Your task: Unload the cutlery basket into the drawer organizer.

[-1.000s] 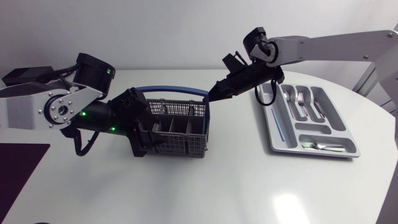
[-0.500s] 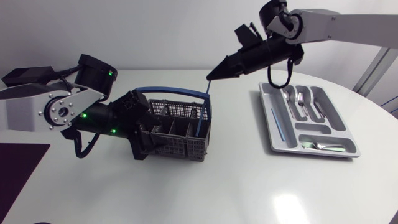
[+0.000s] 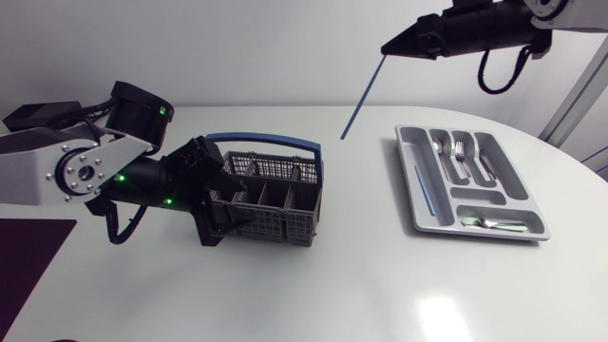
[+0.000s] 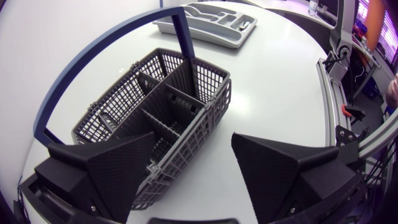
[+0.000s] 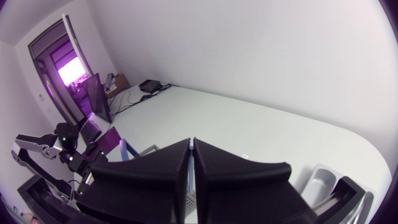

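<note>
Straw (image 3: 363, 95) dangling from R tool (image 3: 385, 49), R arm (image 3: 494, 24) raised high

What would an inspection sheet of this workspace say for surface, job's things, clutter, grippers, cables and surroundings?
Surface: white table, some glare.
Job's things: grey cutlery basket with a blue handle, no cutlery seen inside; drawer organizer holding cutlery and a slotted blue stick; held blue stick hanging in the air.
Clutter: dark mat at the table's left edge.
Grippers: left gripper open at the basket's end; right gripper shut on the held blue stick, high above the table.
Cables: left arm's cable and right wrist's cable, black loops.
Surroundings: white wall behind the table, a doorway and a monitor.
</note>
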Robot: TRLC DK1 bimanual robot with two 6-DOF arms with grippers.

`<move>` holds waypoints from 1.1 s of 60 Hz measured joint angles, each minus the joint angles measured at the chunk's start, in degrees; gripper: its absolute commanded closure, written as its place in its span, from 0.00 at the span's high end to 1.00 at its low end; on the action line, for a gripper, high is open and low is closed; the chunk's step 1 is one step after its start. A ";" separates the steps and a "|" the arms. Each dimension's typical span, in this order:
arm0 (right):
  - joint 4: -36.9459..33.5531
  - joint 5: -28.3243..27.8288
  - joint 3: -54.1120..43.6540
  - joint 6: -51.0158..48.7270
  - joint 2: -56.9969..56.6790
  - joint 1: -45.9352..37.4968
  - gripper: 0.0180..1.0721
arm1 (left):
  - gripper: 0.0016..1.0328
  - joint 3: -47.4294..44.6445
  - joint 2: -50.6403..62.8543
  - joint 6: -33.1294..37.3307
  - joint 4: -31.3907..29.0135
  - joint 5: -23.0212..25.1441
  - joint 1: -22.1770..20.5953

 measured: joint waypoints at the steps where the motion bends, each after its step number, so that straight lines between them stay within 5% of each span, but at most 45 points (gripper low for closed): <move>1: -1.27 1.20 0.00 -0.59 -0.24 -0.55 0.06 | 0.83 0.00 -0.20 -0.02 -0.09 0.00 0.07; 16: -15.65 8.24 0.00 -8.28 0.61 -8.35 0.06 | 0.83 -0.02 -2.75 0.00 -1.25 -0.20 2.14; 27: -18.86 12.39 -2.67 -13.42 1.51 -13.44 0.06 | 0.83 -0.02 -4.11 0.02 -2.08 -0.20 3.02; 45: -16.52 17.84 -9.86 -15.96 6.03 -14.56 0.07 | 0.83 -0.31 -6.64 0.09 -2.89 -0.20 6.01; 66: -6.99 18.18 -6.14 -11.74 18.73 -13.73 0.10 | 0.84 -1.42 -7.63 1.79 -2.89 -0.17 11.23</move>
